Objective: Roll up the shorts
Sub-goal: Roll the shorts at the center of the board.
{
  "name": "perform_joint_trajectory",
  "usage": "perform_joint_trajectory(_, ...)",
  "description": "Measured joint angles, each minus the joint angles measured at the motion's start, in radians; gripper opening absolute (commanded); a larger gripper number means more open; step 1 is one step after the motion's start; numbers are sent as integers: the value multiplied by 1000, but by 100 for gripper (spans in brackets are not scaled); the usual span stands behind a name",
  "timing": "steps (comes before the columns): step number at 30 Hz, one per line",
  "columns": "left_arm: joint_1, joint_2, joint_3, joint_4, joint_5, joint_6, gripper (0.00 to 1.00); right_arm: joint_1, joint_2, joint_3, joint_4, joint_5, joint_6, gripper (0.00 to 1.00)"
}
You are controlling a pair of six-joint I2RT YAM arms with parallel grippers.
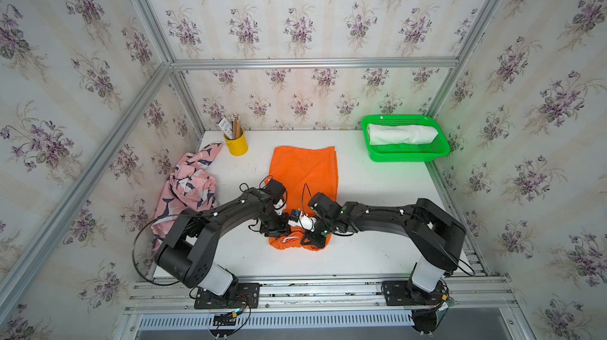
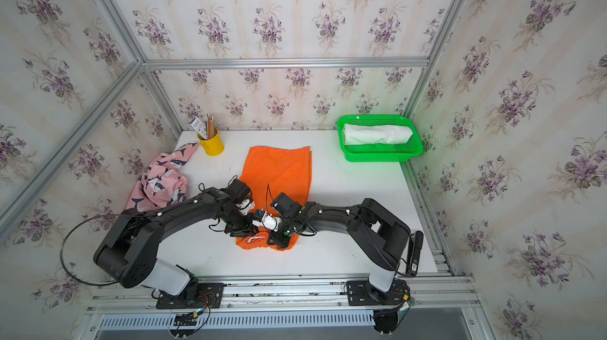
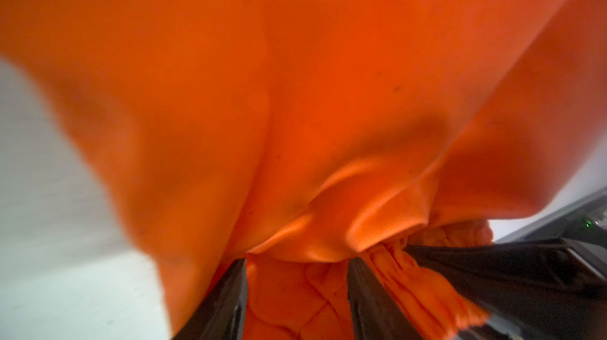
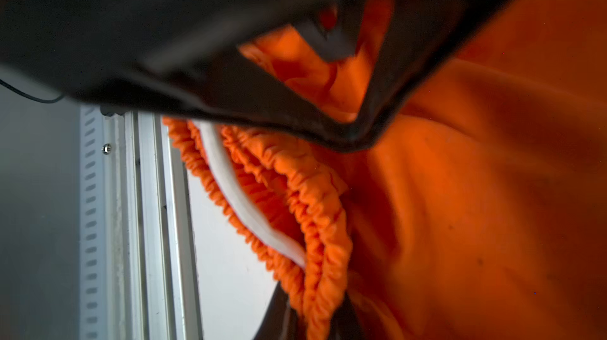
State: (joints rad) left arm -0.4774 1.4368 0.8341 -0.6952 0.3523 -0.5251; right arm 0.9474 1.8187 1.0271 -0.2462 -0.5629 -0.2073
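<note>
The orange shorts (image 1: 303, 170) (image 2: 279, 170) lie flat in the middle of the white table, with the gathered waistband toward the front edge. Both grippers are down at that waistband, close together. In the left wrist view my left gripper (image 3: 297, 262) has its jaws apart, with loose folds of orange cloth (image 3: 295, 92) between them. My right gripper (image 4: 315, 299) is shut on the ruffled waistband edge (image 4: 325, 239), beside a white drawstring (image 4: 230, 190). The pink whale-print shorts (image 1: 190, 187) lie crumpled at the table's left edge. The white shorts (image 1: 402, 134) lie rolled in the green basket (image 1: 407, 157).
A yellow cup of pencils (image 1: 236, 144) stands at the back left, near the pink shorts. The green basket sits in the back right corner. Aluminium rails (image 1: 295, 285) run along the table's front edge, close to the waistband.
</note>
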Motion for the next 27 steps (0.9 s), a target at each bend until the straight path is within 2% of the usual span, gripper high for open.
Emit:
perform_joint_trajectory(2, 3, -87, 2, -16, -45, -3, 69, -34, 65, 71, -69, -53, -4, 11)
perform_joint_trajectory(5, 6, -162, 2, -19, -53, 12, 74, -75, 155, 160, -154, -129, -7, 13)
perform_joint_trajectory(13, -1, -154, -40, -16, 71, 56, 75, -152, 283, 267, -267, -286, 5, 26)
perform_joint_trajectory(16, -3, -129, -49, -11, 92, 68, 66, -161, 295, 282, -287, -307, 13, 29)
perform_joint_trajectory(18, -5, -105, -49, 0, 93, 73, 56, -162, 295, 283, -291, -310, 17, 30)
perform_joint_trajectory(19, -5, -88, -45, 2, 91, 74, 48, -162, 292, 280, -291, -311, 17, 31)
perform_joint_trajectory(23, -5, -12, -15, 14, 63, 77, 30, -163, 252, 251, -298, -274, 22, 43)
perform_joint_trajectory(25, -5, 30, -7, 27, 46, 77, 28, -163, 219, 234, -299, -238, 26, 50)
perform_joint_trajectory(27, -5, 72, -4, 36, 35, 76, 26, -164, 181, 212, -297, -209, 33, 52)
